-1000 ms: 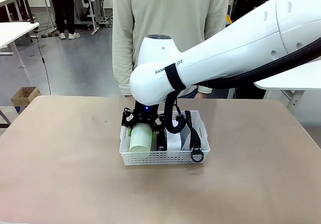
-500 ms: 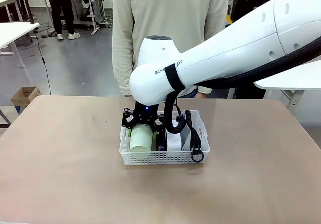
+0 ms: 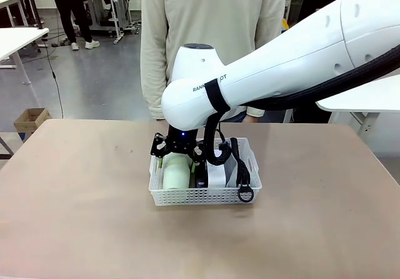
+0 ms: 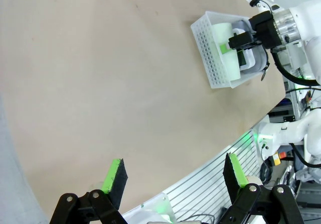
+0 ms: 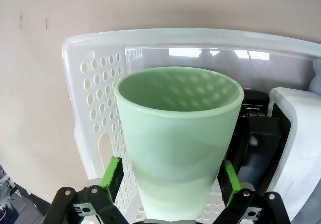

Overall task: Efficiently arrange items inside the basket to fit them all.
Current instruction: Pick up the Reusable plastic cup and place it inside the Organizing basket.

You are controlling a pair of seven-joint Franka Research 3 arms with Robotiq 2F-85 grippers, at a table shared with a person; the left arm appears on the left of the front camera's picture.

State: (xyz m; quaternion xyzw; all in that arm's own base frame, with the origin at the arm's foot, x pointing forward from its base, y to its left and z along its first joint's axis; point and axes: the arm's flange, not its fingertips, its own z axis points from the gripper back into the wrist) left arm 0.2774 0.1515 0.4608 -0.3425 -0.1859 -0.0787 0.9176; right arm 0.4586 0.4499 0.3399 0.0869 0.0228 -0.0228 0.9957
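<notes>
Cup (image 5: 178, 143) lying on its side in the left end of the basket (image 3: 203, 196), centre of the front frame, between the green pads of the right pincer (image 3: 177, 156). Now spreading wider than a moment ago, pads just off the cup's wall, seemingly letting go. Likely meaning the cup is placed. Sitting just right of it: stapler (image 3: 200, 174), white block (image 3: 217, 174), pouch (image 3: 240, 166) with strap draping over the rim. Crowding the pincer on withdrawal: stapler and basket wall. Hovering wide apart and empty, lower edge of its own view: left pincer (image 4: 173, 176), well away above the bench (image 3: 75, 197).
</notes>
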